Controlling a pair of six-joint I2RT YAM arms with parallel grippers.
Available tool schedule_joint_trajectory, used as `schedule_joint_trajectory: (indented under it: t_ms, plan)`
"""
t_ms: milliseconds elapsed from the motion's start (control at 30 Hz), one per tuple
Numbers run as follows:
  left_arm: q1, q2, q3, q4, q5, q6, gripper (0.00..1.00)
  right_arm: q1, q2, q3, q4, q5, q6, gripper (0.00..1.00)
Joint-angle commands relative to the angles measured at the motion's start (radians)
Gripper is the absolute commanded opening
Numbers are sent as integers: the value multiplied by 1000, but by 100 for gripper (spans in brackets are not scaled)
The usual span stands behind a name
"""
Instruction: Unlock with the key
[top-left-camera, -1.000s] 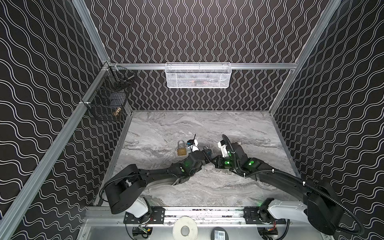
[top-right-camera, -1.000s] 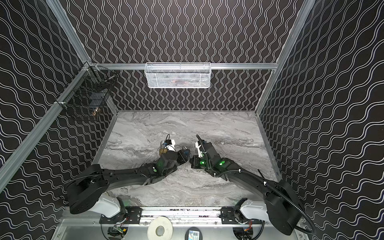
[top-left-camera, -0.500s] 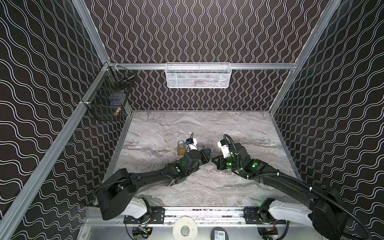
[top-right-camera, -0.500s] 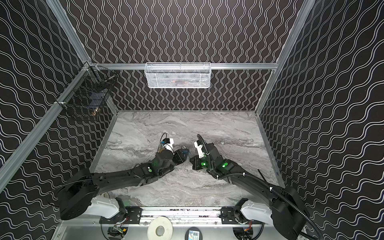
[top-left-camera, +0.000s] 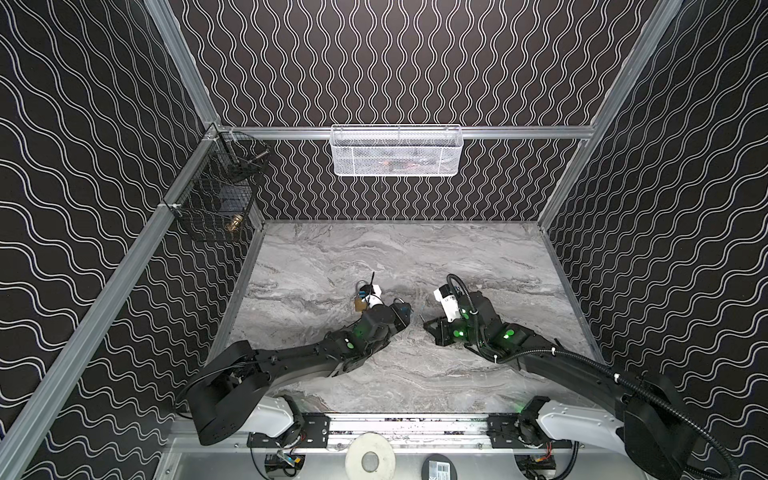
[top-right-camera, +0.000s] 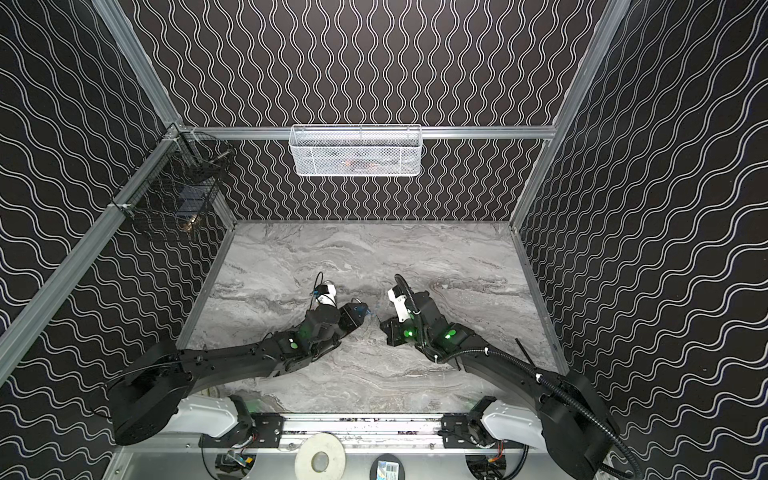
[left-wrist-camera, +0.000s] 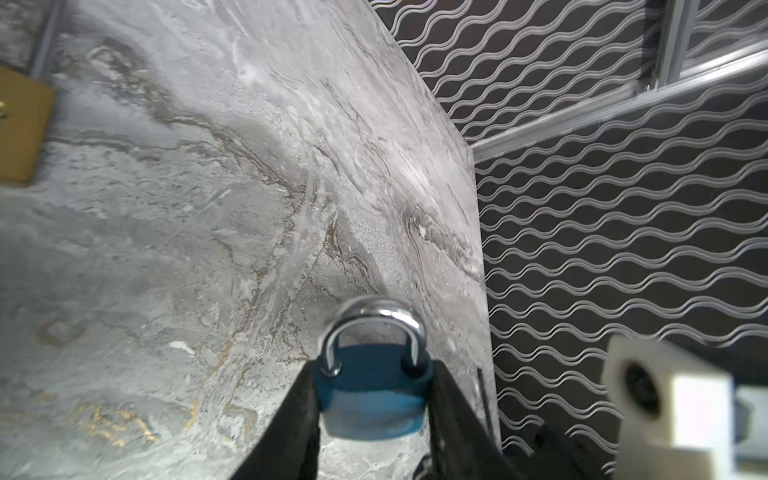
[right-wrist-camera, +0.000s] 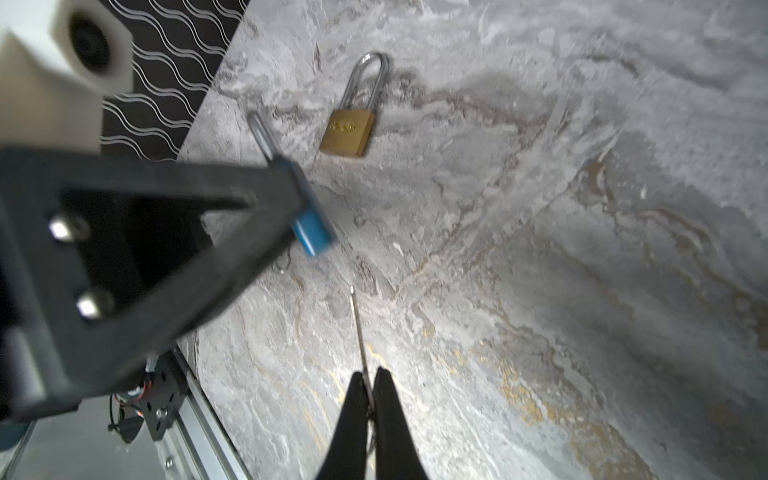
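Key (right-wrist-camera: 360, 332) sits edge-on in the fully closed right pincer (right-wrist-camera: 370, 386). At its nine o'clock, the left pincer (top-left-camera: 405, 309), part-open, clamps the blue padlock (left-wrist-camera: 370, 399) over the table (left-wrist-camera: 166, 249). A misaligned blade could push this padlock askew; the brass padlock (right-wrist-camera: 348, 132) lies beyond.

I see the grey marbled table (top-left-camera: 415, 257); one brass padlock (right-wrist-camera: 348, 132) lies flat on it, left of centre.

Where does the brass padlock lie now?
In a top view the brass padlock lies on the marble table, left of centre, close to the left gripper, which holds the blue padlock.
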Motion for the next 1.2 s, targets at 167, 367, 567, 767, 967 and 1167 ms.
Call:
schedule_joint_trajectory:
  t_ms: [167, 367, 567, 767, 967, 1167]
  plan:
    - [60, 22, -38, 72, 164, -216, 23, 13, -30, -35, 50, -58, -50, 0]
    - [69, 44, -71, 165, 244, -272, 22, 29, 12, 28, 28, -38, -73, 0]
    - [69, 14, -71, 123, 229, -259, 22, 35, 89, 45, 21, -25, -45, 0]
    - [70, 17, -67, 128, 235, -256, 22, 35, 82, 28, 43, -36, -25, 0]
    - [69, 14, -71, 142, 233, -257, 22, 38, 96, 40, 35, -47, -31, 0]
    - [69, 4, -66, 129, 230, -250, 22, 41, 113, 52, 39, -57, -31, 0]
